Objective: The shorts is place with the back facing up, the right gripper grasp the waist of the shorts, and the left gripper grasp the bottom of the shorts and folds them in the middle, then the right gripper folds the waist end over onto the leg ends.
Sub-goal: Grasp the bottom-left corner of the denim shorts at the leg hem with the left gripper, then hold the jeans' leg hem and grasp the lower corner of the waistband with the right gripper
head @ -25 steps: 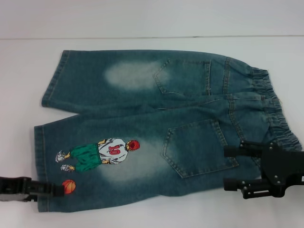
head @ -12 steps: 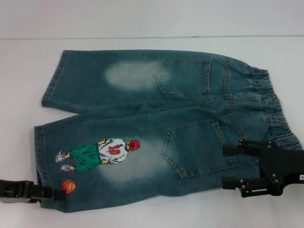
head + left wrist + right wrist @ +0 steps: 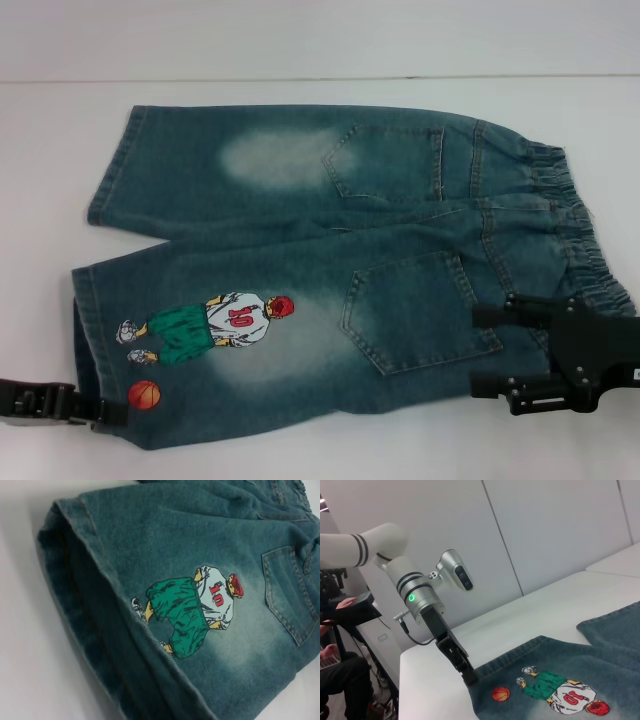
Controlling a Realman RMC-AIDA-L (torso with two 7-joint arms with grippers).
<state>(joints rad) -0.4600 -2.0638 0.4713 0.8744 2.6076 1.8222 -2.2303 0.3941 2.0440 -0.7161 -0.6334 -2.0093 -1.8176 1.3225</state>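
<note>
the left gripper pinches the shorts at the hem corner; the right gripper hovers open above the waist.

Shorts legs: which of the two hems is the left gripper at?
The left gripper is at the hem of the leg nearer the robot, the one with the embroidered player and orange ball; the other leg is plain.
</note>
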